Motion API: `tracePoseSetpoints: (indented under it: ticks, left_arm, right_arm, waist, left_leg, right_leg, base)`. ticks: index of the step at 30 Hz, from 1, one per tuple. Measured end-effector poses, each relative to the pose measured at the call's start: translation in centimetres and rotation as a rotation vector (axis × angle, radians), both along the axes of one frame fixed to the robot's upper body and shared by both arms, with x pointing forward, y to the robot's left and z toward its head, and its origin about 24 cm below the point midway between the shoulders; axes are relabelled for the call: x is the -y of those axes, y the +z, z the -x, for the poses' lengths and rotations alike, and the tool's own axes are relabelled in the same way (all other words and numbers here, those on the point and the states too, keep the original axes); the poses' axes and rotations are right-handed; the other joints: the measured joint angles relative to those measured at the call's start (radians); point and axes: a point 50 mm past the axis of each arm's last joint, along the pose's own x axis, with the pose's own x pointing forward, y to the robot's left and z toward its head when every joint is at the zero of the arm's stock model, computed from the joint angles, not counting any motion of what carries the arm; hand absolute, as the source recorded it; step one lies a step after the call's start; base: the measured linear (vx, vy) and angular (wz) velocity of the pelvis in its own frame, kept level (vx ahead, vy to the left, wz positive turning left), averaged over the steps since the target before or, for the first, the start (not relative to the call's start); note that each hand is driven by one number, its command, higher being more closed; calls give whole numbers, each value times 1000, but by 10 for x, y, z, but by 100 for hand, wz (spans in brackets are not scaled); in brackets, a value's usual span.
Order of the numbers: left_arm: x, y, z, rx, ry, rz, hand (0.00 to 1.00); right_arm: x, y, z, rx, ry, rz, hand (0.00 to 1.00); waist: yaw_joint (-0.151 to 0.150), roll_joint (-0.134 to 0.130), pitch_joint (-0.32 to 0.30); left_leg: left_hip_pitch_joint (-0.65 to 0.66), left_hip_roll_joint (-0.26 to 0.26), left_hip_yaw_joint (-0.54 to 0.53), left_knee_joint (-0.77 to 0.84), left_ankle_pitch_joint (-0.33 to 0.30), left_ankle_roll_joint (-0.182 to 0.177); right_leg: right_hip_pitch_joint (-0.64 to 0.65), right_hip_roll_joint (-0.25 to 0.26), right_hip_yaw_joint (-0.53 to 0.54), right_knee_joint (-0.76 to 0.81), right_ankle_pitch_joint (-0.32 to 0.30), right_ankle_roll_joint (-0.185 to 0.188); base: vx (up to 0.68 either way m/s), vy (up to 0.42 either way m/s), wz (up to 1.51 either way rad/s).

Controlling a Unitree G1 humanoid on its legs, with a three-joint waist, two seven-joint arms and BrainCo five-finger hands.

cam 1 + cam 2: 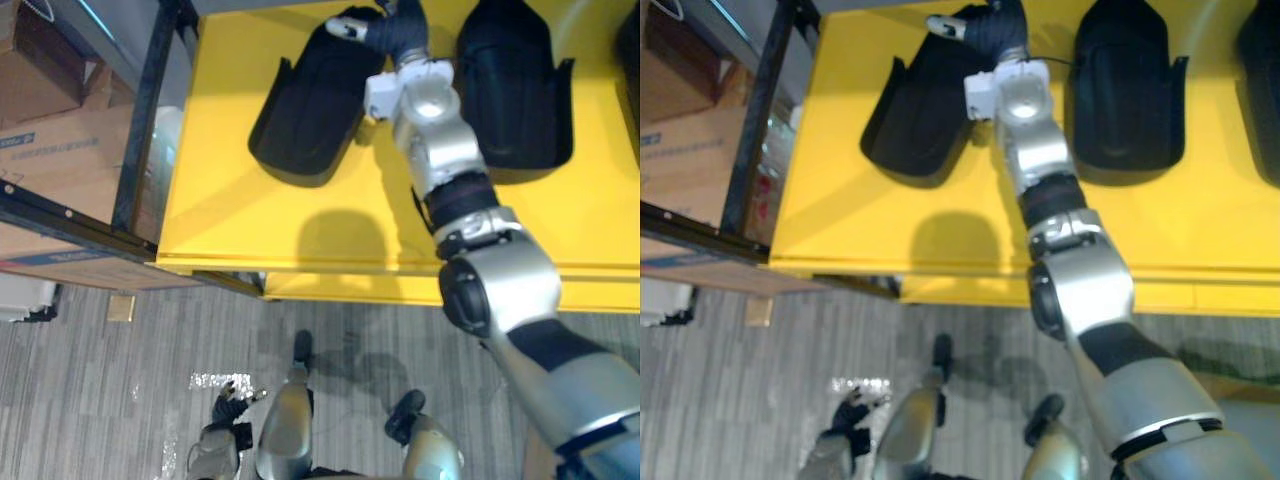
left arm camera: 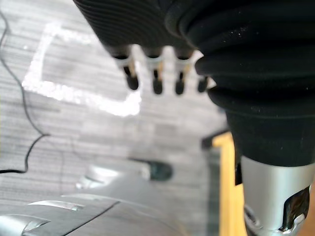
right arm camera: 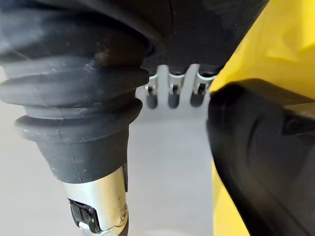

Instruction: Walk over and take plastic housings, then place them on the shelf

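Now the right hand [image 1: 388, 30] sits over a black plastic housing [image 1: 300, 110].

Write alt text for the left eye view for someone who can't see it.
The right hand reaches over a yellow surface to the far end of the left housing; the right housing lies beside it, both black plastic. The left hand hangs low above grey floor, and cardboard boxes stand at left.

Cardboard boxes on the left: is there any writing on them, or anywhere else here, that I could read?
Cardboard box: small blue print, too blurred to read.
Black plastic housings: no text visible.
Yellow tabletop: no text visible.
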Motion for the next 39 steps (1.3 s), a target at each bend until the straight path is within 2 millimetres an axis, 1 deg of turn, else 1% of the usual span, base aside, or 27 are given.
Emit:
tracePoseSetpoints:
  ticks: [2, 5, 10, 14, 18, 23, 27, 36, 39]
  left_arm:
    - [0, 1, -1, 12, 0, -2, 0]
    - [0, 1, -1, 13, 1, -1, 0]
    - [0, 1, -1, 13, 1, -1, 0]
    - [0, 1, 0, 12, 1, -1, 0]
    - [0, 0, 2, 6, 2, 0, 0]
    - [0, 0, 1, 11, -2, -1, 0]
    - [1, 0, 1, 13, -8, 1, 0]
    - [2, 0, 1, 16, -7, 7, 0]
    - [2, 0, 1, 19, -8, 7, 0]
  right_arm:
    - [4, 4, 0, 8, -5, -11, 0]
    - [7, 6, -1, -4, -5, -30, 0]
    - [8, 6, -1, -6, 1, -49, 0]
    - [13, 9, -1, -3, 3, -67, 0]
    - [16, 10, -2, -4, 19, -77, 0]
    - [15, 11, -1, 6, 35, -58, 0]
    - [12, 11, 0, 14, 51, -40, 0]
    - [6, 12, 1, 30, 80, -8, 0]
    - [5, 16, 4, 54, 99, -17, 0]
  waist:
    - [2, 0, 0]
    - [7, 1, 1]
    - [13, 3, 2]
    - [25, 20, 10]
    - [28, 22, 11]
    - [39, 23, 11]
    - [39, 22, 11]
    - [51, 23, 12]
    - [55, 21, 31]
  left_leg:
    - [-8, 0, -7, 5, 0, 0]
    - [-9, -1, -8, 8, 0, 0]
    - [-11, -8, -11, 10, 0, 0]
    - [-13, -8, -18, 11, 1, 1]
    - [-18, -12, -33, 10, 2, 0]
    - [-18, -17, -37, 10, 2, 0]
    - [-18, -24, -42, 10, 2, 0]
    - [-36, -29, -63, 20, 1, 0]
    - [-38, -37, -73, 25, 1, 0]
  right_leg:
    - [-1, -1, -8, 2, 0, -1]
    - [-1, -5, -11, 8, -3, -1]
    - [-9, -18, -13, 35, -29, -1]
    - [-9, -19, -16, 43, -30, -2]
    - [-9, -25, -29, 57, -32, 0]
    - [-9, -39, -38, 74, -46, 3]
    - [-10, -49, -42, 88, -56, 5]
    - [-11, -57, -62, 99, -64, 5]
    - [-11, -70, -69, 123, -81, 8]
  base:
    - [-13, -28, 9]
    - [-4, -8, 2]
    - [-32, -30, 3]
    - [-25, -34, 5]
    - [-3, -31, 11]
    - [-2, -30, 6]
    - [-17, -22, 5]
    - [-22, -24, 6]
    - [-42, -37, 13]
